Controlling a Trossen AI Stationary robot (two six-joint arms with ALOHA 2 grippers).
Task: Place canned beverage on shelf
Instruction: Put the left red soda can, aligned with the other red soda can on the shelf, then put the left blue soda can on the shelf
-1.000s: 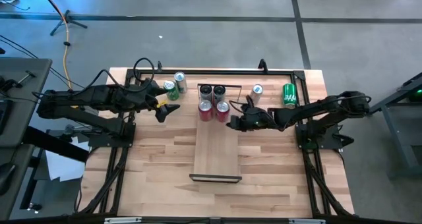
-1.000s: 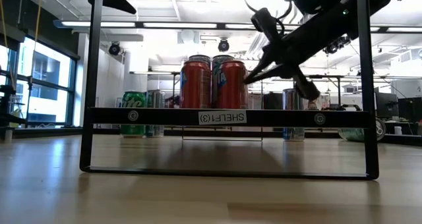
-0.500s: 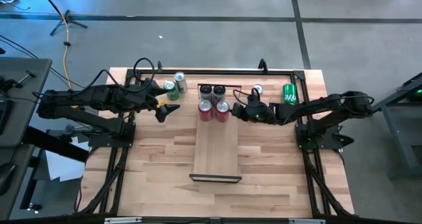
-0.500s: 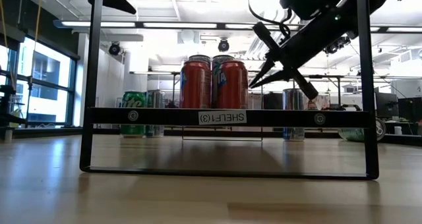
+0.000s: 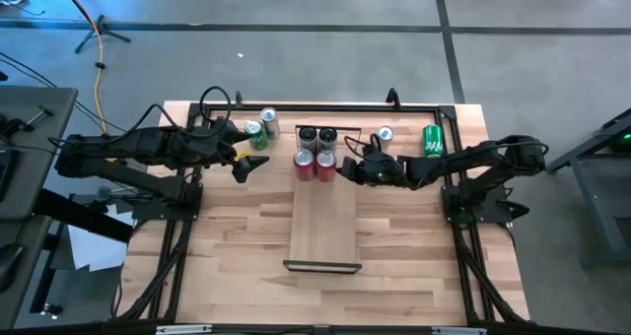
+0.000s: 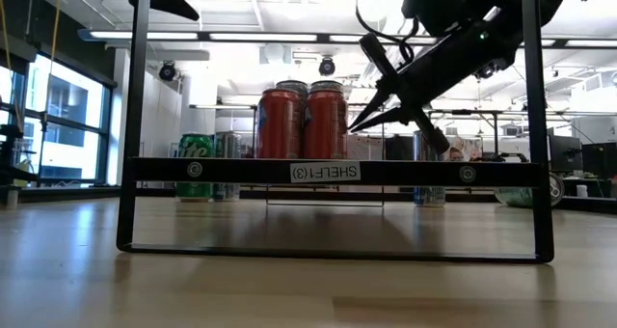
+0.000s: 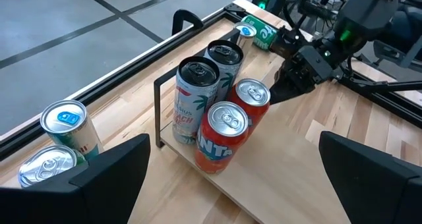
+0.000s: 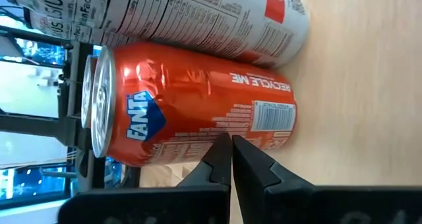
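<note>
The pale wood counter (image 5: pixel 246 227) is carrying the shelf (image 5: pixel 321 227) down its middle, near end bare. Four cans are crowding its far end so later ones fit in front. The right gripper (image 5: pixel 342 167), jaws clenched and empty, is reaching low, touching the orange can (image 8: pixel 198 118). The left gripper (image 5: pixel 248 167), released, is waiting beside the far-left cans (image 5: pixel 261 126).

Rear pale cans (image 6: pixel 307 84) mostly hidden behind orange cans (image 6: pixel 301 123) (low view), left tool (image 7: pixel 211 178) fingers cropped by frame edge

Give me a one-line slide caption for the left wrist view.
Right gripper, fingers shut, nudges an orange Fanta can among four cans on the shelf.
</note>
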